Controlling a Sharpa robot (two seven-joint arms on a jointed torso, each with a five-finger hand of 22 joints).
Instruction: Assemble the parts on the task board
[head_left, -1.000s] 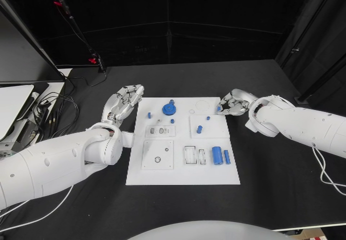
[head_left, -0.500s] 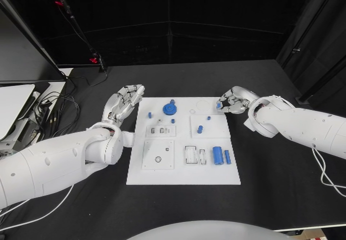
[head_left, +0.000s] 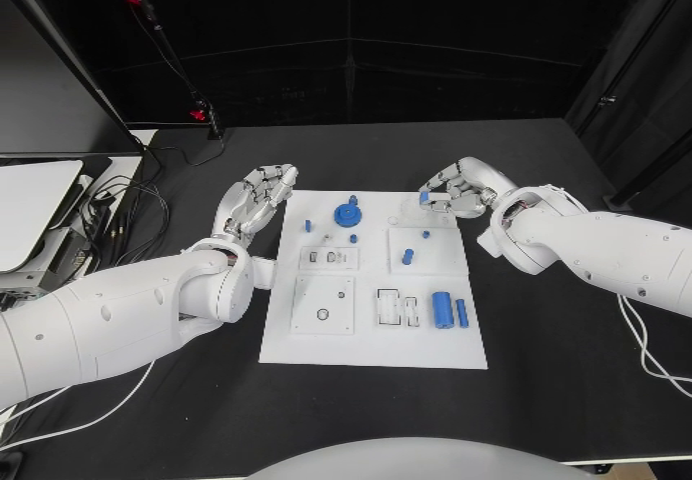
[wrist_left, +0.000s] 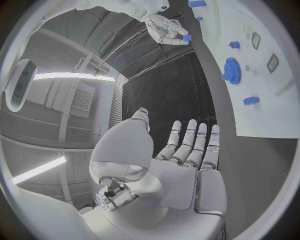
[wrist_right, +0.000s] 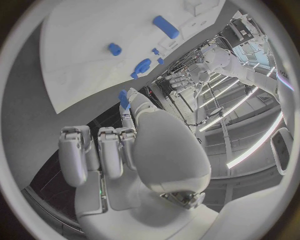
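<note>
Cables (head_left: 108, 215) left of task board (head_left: 372, 345)

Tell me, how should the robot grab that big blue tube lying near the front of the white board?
Probably across its middle, coming straight down from above. The large blue cylinder lies flat on the white task board, so its long rounded sides are free for fingers. A thinner blue rod lies close on one side, so fingers need care there.

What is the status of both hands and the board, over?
Left hand open, beside task board. Right hand pinches small blue part above the board's far right corner. Nothing in the way.
</note>
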